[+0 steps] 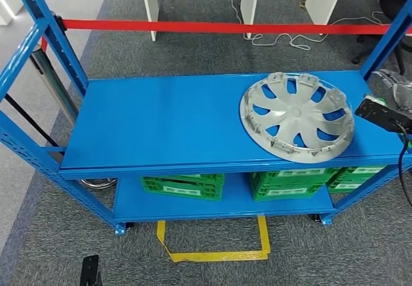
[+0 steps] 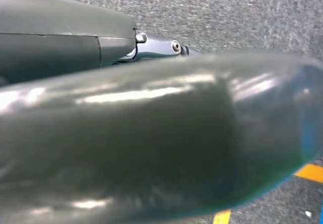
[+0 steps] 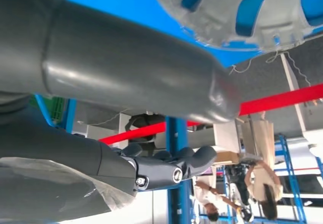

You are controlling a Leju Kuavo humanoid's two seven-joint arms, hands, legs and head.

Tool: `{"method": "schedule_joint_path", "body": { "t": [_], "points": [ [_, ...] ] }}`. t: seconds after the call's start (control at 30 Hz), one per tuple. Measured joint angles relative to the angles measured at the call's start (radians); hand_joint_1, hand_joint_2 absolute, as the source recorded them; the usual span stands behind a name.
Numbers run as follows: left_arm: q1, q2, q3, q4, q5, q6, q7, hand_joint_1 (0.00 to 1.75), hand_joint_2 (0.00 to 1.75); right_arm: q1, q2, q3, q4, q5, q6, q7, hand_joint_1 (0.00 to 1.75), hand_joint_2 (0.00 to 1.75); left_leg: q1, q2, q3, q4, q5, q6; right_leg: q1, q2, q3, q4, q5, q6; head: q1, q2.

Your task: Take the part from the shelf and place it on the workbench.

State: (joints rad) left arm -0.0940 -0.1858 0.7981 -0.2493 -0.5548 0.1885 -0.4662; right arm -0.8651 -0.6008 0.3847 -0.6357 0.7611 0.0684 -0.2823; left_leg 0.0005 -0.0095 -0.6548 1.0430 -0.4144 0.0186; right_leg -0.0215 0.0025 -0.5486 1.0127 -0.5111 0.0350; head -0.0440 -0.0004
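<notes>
A silver hubcap [image 1: 296, 115] lies flat on the right part of the blue shelf's top board [image 1: 160, 118]. My right hand [image 1: 394, 93] hovers at the shelf's right end, just beside the hubcap's rim and apart from it. In the right wrist view the hubcap [image 3: 244, 7] lies past the thick grey thumb [image 3: 133, 67], and the dark fingers [image 3: 171, 166] hold nothing. My left hand [image 2: 152, 133] hangs over grey carpet, its thumb and a dark finger [image 2: 160, 46] stretched out with nothing in them.
Green crates [image 1: 183, 186] [image 1: 291, 183] stand on the lower board. A red band [image 1: 219, 26] runs behind the shelf, with white table legs [image 1: 150, 2] beyond. Yellow tape [image 1: 214, 254] marks the carpet in front. Two people [image 3: 263, 183] stand far off.
</notes>
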Motion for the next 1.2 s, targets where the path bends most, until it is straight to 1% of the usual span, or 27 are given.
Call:
{"method": "schedule_joint_path", "body": {
  "t": [0.1,0.17,0.27,0.33,0.43,0.47,0.53,0.6,0.7,0.77,0.93,1.2],
  "points": [
    [0.001,-0.001,0.0,0.001,0.0,0.004,0.009,0.0,0.0,-0.004,0.001,0.0,0.0,0.0,0.002,0.006,0.0,0.0,0.0,-0.004,0.0,-0.005,-0.003,0.003,-0.001,-0.002,0.003,-0.006,0.001,-0.005,0.001,0.0],
    [0.002,0.0,0.001,0.001,0.001,0.009,0.03,0.0,0.0,-0.019,0.009,0.0,0.006,0.003,0.006,0.021,0.0,0.0,-0.001,-0.006,0.0,-0.005,-0.005,0.007,-0.001,-0.004,0.008,-0.014,0.001,-0.004,0.001,0.0],
    [0.003,0.0,0.001,0.001,0.0,0.011,0.048,0.0,0.0,-0.057,0.042,0.005,0.03,0.008,0.012,0.03,0.0,0.0,-0.002,-0.006,0.0,-0.005,-0.007,0.011,-0.001,-0.003,0.009,-0.02,0.003,-0.001,0.001,0.0],
    [0.003,0.0,0.001,0.001,-0.002,0.011,0.054,0.0,0.0,-0.079,0.069,0.01,0.049,0.005,0.019,0.02,0.0,0.0,-0.002,-0.006,0.0,-0.005,-0.006,0.013,-0.001,-0.004,0.01,-0.022,0.004,0.003,0.001,0.0],
    [0.003,0.002,0.001,0.001,-0.01,0.011,0.059,0.0,0.0,-0.107,0.123,0.015,0.074,-0.015,0.024,-0.002,0.0,0.0,-0.003,-0.005,0.0,-0.004,-0.005,0.015,-0.002,-0.004,0.01,-0.022,0.006,0.012,0.001,0.0],
    [0.003,0.002,0.001,0.002,-0.014,0.011,0.063,0.0,0.0,-0.114,0.144,0.015,0.079,-0.025,0.023,-0.013,0.0,0.0,-0.003,-0.005,0.001,-0.004,-0.005,0.015,-0.002,-0.004,0.01,-0.022,0.006,0.013,0.001,0.0],
    [0.004,0.002,0.0,0.002,-0.024,0.011,0.071,0.0,0.0,-0.121,0.194,0.016,0.083,-0.044,0.022,-0.048,0.0,0.0,-0.002,-0.004,0.002,-0.005,-0.004,0.015,-0.001,-0.003,0.01,-0.021,0.006,0.013,0.0,0.0],
    [0.004,0.001,-0.001,0.002,-0.037,0.011,0.076,0.0,0.0,-0.119,0.255,0.019,0.079,-0.055,0.018,-0.076,0.0,0.0,0.0,-0.003,0.004,-0.005,-0.004,0.015,0.001,-0.002,0.01,-0.02,0.006,0.013,0.0,0.0],
    [0.0,0.0,-0.004,0.002,-0.048,0.009,0.08,0.0,0.0,-0.106,0.337,0.031,0.064,-0.058,0.007,-0.07,0.0,0.0,0.001,-0.001,0.006,-0.005,-0.003,0.014,0.002,-0.001,0.009,-0.019,0.006,0.012,0.0,0.0],
    [0.0,0.0,-0.007,0.002,-0.05,0.009,0.085,0.0,0.0,-0.1,0.368,0.041,0.057,-0.061,0.003,-0.065,0.0,0.0,0.002,-0.004,0.006,-0.006,-0.002,0.013,0.003,-0.004,0.01,-0.018,0.004,0.011,0.0,0.0],
    [0.005,0.001,-0.009,0.002,-0.05,0.009,0.089,0.0,0.0,-0.097,0.398,0.054,0.043,-0.074,0.002,-0.065,0.0,0.0,0.003,-0.005,0.006,-0.007,-0.002,0.011,0.003,-0.004,0.01,-0.017,0.003,0.009,0.0,0.0],
    [0.006,0.001,-0.009,0.003,-0.05,0.009,0.089,0.0,0.0,-0.093,0.412,0.06,0.034,-0.076,0.002,-0.066,0.0,0.0,0.003,-0.005,0.006,-0.007,-0.002,0.011,0.003,-0.004,0.01,-0.017,0.003,0.009,0.0,0.0]
  ]
}}
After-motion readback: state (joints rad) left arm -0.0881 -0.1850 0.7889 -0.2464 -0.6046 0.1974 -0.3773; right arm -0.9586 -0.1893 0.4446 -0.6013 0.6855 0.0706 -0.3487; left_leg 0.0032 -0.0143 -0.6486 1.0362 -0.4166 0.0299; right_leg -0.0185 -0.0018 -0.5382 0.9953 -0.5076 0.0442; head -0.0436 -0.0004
